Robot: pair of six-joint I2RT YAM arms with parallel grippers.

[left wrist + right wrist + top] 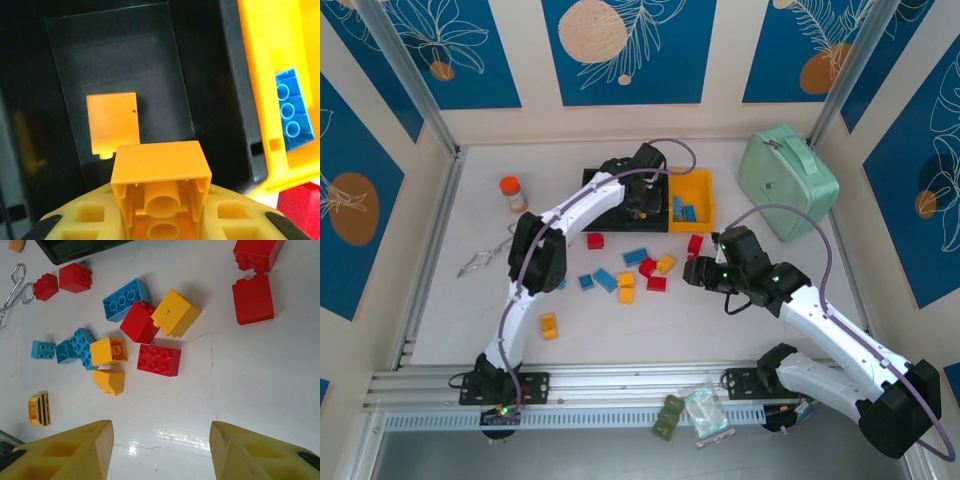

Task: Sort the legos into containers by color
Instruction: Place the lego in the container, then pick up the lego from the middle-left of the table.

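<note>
While left pincer (pixel 160 220) clamps a yellow-orange lego (pixel 161 167) over a black bin (pixel 125 60), right pincer (pixel 160 450) hangs open

Far left of counter (pixel 450 310): orange-capped bottle (pixel 512 193), with metal scissors (pixel 480 262) near it, closer to the arms. Lone yellow lego (pixel 548 326) lies front-left, apart from the rest.

Back centre: containers (pixel 592 180) joined in a row, yellow bin (pixel 705 185) at the right end.

Left wrist view:
- Held lego has its hollow underside toward the camera and is pinched between both fingers (pixel 80 215).
- It is above the black bin that borders the yellow bin.
- Second yellow-orange brick (pixel 112 122) lies flat on that bin's floor.
- Blue lego (pixel 292 107) sits inside the yellow bin.
- Red brick (pixel 302 207) is on the counter just outside the yellow bin's corner.

Centre counter, right wrist view: loose pile of blue, red and yellow-orange bricks.
- Long blue brick (pixel 126 299) touches a red one (pixel 139 322), which touches a yellow one (pixel 175 312).
- Two red bricks (pixel 252 299) lie off to that view's right, apart from the pile.
- Right pincer's fingers are spread with nothing between them, above bare counter near the pile.

Far right: mint-green case (pixel 787 180), near the yellow bin, not touching.
</note>
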